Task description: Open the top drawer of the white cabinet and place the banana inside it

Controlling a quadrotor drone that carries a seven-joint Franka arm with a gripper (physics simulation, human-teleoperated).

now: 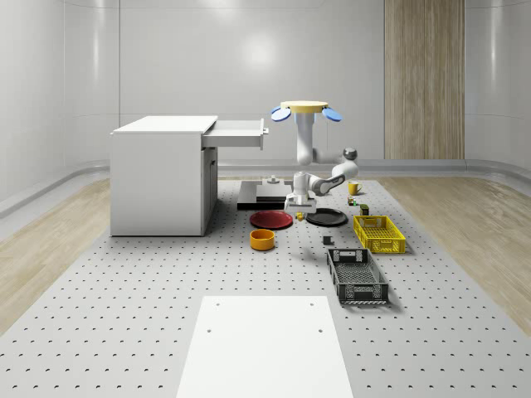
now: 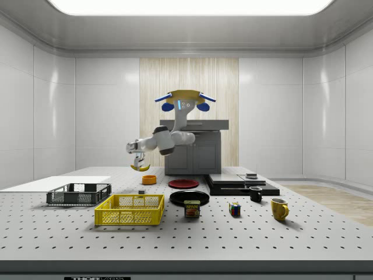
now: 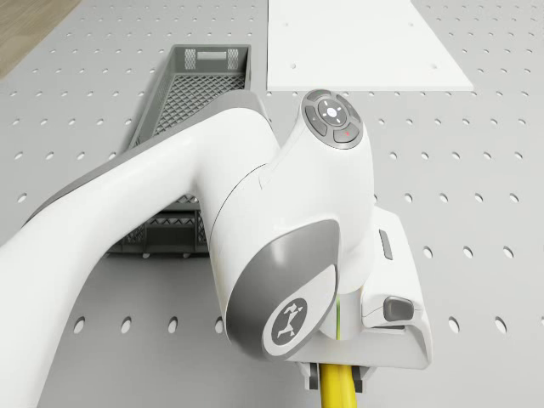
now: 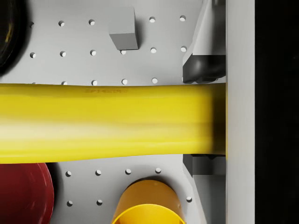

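The white cabinet [image 1: 158,178] stands at the whole-scene view's left, its top drawer [image 1: 241,133] pulled out toward the right. The drone [image 1: 303,108] hovers just right of the drawer, above the black slab and the plates. Its arm bends down to the gripper [image 1: 297,206], which is shut on the yellow banana [image 1: 299,216]. The side view shows the banana [image 2: 140,168] hanging under the gripper [image 2: 139,161], above the table. In the wrist view the banana [image 4: 107,123] lies crosswise between the fingers [image 4: 201,67]. The banana [image 3: 338,391] also pokes out below the hand in the drone view.
Under the gripper lie a red plate [image 1: 271,219], a black plate [image 1: 326,218], an orange bowl [image 1: 262,240] and a small grey block [image 4: 124,35]. A yellow crate [image 1: 378,233] and a grey crate [image 1: 357,276] sit to the right. A black slab [image 1: 261,195] lies beside the cabinet.
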